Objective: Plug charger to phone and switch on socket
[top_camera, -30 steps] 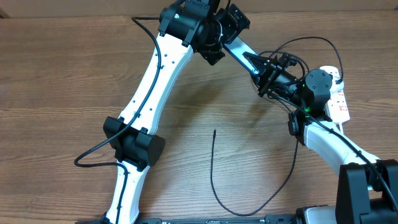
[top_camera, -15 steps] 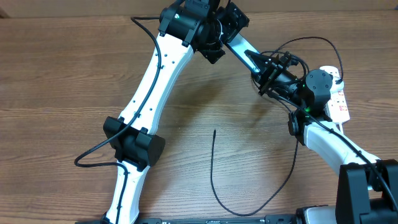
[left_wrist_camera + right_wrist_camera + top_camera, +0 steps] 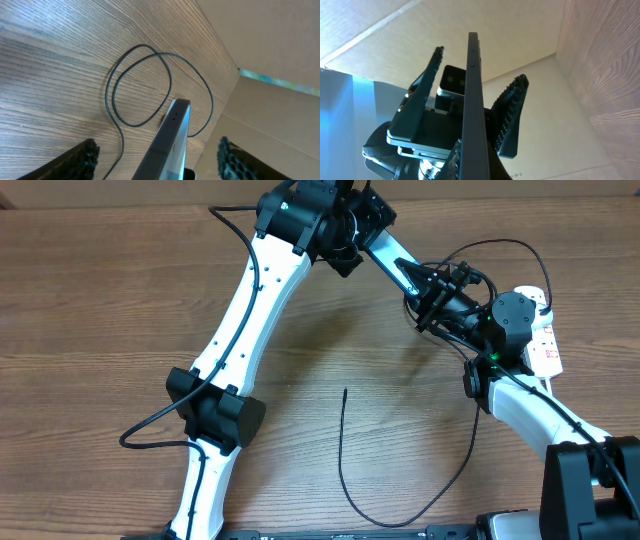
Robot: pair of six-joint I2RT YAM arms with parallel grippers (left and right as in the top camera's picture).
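Note:
The phone (image 3: 391, 258) is held off the table between both grippers, its cyan screen showing as a thin strip. My right gripper (image 3: 426, 292) is shut on its lower end; in the right wrist view the phone's dark edge (image 3: 471, 100) runs straight up the middle. My left gripper (image 3: 367, 224) is open and straddles the other end without touching; its fingers (image 3: 157, 145) stand wide on either side of the phone (image 3: 172, 132). The charger cable (image 3: 345, 470) lies loose on the table, its tip at mid-table. The socket (image 3: 541, 330) lies at the right, partly hidden by my right arm.
A cardboard wall (image 3: 500, 190) runs along the table's far edge, close behind the left gripper. Thin black cable loops (image 3: 140, 85) lie on the wood beyond the phone. My left arm (image 3: 240, 330) crosses the table's middle left.
My left gripper has drawn back slightly up and left, so more of the phone's cyan strip shows. The right gripper and the cable have not moved.

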